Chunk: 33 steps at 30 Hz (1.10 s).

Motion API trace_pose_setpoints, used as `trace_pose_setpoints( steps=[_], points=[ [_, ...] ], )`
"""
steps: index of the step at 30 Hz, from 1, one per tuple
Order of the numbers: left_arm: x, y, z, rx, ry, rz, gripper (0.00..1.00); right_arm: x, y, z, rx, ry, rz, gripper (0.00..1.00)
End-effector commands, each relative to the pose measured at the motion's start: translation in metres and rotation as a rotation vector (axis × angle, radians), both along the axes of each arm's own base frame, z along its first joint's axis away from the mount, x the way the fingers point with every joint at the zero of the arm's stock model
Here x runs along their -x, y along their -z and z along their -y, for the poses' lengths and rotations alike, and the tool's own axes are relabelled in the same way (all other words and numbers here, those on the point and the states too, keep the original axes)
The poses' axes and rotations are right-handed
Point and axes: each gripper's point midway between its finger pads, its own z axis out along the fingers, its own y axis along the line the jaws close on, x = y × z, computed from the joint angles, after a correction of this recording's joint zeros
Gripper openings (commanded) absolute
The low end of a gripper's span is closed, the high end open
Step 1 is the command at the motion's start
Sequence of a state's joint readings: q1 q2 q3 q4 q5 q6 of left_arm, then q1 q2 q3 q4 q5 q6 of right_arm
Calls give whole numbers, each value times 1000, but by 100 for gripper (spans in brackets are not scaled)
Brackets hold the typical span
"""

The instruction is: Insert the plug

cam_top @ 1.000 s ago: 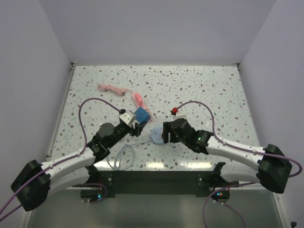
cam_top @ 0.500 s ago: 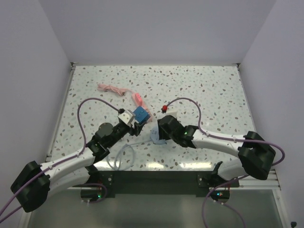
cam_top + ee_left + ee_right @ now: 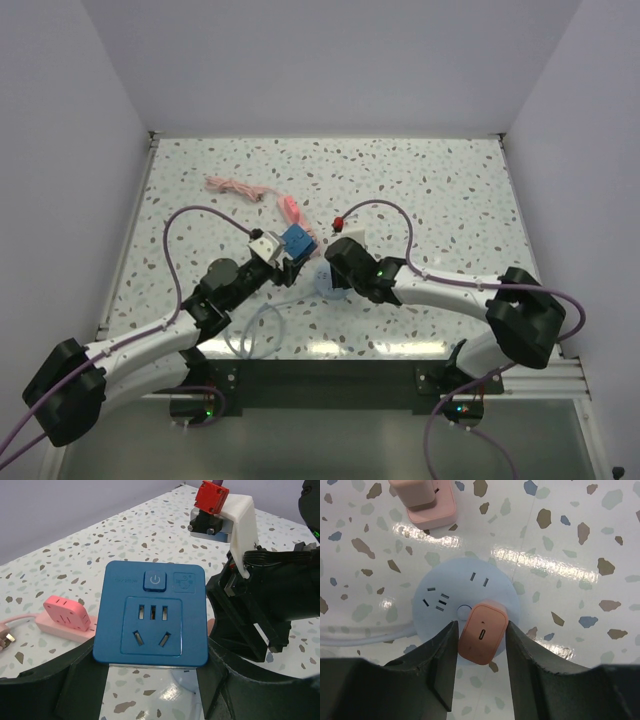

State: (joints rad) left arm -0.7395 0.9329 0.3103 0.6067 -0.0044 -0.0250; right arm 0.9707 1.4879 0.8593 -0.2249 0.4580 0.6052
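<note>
Table [image 3: 450, 190]: speckled terrazzo top; the work sits towards its near middle.
Left claw [image 3: 288, 258]: clenched on the blue socket block [image 3: 152, 615], which it holds face toward its wrist camera, just beside the right arm's wrist.
Right claw [image 3: 481, 630]: lowered over the round socket hub [image 3: 445, 587], its fingers [image 3: 440, 655] against both flanks of the pink charger [image 3: 481, 647]. The charger looks grasped.
Round socket hub: pale blue and flat on the table, with several slot sets showing free.
Pink power strip [image 3: 65, 615]: lies beyond the hub, apart from both claws.
Pink charger (the plug): upright at the hub's rim, port end [image 3: 481, 634] up. Whether its prongs sit in the hub cannot be seen.
Step in hand: securing the charger, probably to carry it to a socket.
Doing it well: keep the pads square on the flat sides so the body cannot tilt. Lift straight along the prongs without dragging the hub. Keep the blue block steady, and line the prongs up with the slots before pressing.
</note>
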Motion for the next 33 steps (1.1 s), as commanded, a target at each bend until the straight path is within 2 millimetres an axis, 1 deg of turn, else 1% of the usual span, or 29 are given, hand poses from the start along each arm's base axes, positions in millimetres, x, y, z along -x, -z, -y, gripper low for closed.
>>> trace_pose_setpoints(
  steps=[1, 4, 5, 7, 8, 9, 10, 11, 12, 14, 15, 17, 18, 19, 20, 21, 22, 24, 25, 26, 27, 28, 29, 30, 31, 32, 33],
  points=[
    [-1, -23, 6, 50, 31, 78, 0, -7, -4, 8, 99, -24, 36, 24],
    [2, -21, 11, 42, 66, 80, 0, -14, -14, 11, 102, -59, 66, 20],
    [5, -20, 14, 41, 89, 80, 0, -15, -12, 14, 91, -70, 53, 19],
    [6, -20, 17, 17, 115, 101, 0, -19, -19, 15, 72, -109, 71, 16],
    [8, -20, 19, 16, 132, 102, 0, -22, -17, 22, 73, -104, 67, 15],
    [9, -20, 21, 13, 141, 103, 0, -22, -17, 21, 60, -140, 61, 15],
    [8, -18, 23, 7, 149, 102, 0, -22, -16, 24, 56, -151, 60, 13],
    [9, -18, 24, 5, 161, 102, 0, -29, -16, 30, 55, -151, 69, 13],
    [10, -15, 26, -4, 169, 99, 0, -27, -14, 28, 45, -182, 52, 13],
    [13, -15, 31, -8, 208, 100, 0, -31, -11, 34, 66, -206, 54, 13],
    [14, -11, 34, -20, 226, 95, 0, -29, -10, 30, 54, -236, 41, 12],
    [18, -10, 43, -27, 286, 95, 0, -30, -8, 29, 48, -268, 33, 12],
    [18, -2, 48, -47, 313, 75, 0, -27, -7, 24, 32, -302, 21, 12],
    [23, -4, 56, -44, 371, 77, 0, -28, -7, 23, 29, -304, 21, 12],
    [23, -2, 59, -48, 396, 68, 0, -29, -6, 23, 27, -305, 16, 12],
    [23, 6, 63, -56, 425, 46, 0, -28, -6, 22, 25, -310, 12, 12],
    [29, 2, 68, -46, 481, 55, 0, -27, -5, 22, 18, -317, 6, 12],
    [24, 1, 67, -32, 503, 59, 0, -26, -9, 22, -3, -310, 11, 13],
    [27, 2, 68, -30, 537, 58, 0, -24, -9, 23, -11, -315, 8, 13],
    [22, 1, 64, -28, 537, 60, 0, -24, -11, 24, -23, -310, 12, 13],
    [22, 3, 64, -29, 559, 55, 0, -23, -17, 24, -37, -312, 24, 14],
    [26, -3, 67, -20, 613, 76, 0, -21, -18, 26, -44, -310, 23, 15],
    [23, -4, 66, -19, 627, 77, 0, -20, -20, 27, -53, -306, 23, 17],
    [21, 3, 68, -30, 651, 64, 0, -18, -22, 29, -57, -303, 22, 26],
    [21, 0, 71, -32, 681, 73, 0, -17, -28, 31, -67, -300, 37, 32],
    [17, 2, 71, -36, 680, 71, 0, -16, -31, 34, -72, -285, 39, 40],
    [12, 11, 72, -49, 681, 56, 0, -14, -32, 36, -72, -279, 40, 49]
  ],
)
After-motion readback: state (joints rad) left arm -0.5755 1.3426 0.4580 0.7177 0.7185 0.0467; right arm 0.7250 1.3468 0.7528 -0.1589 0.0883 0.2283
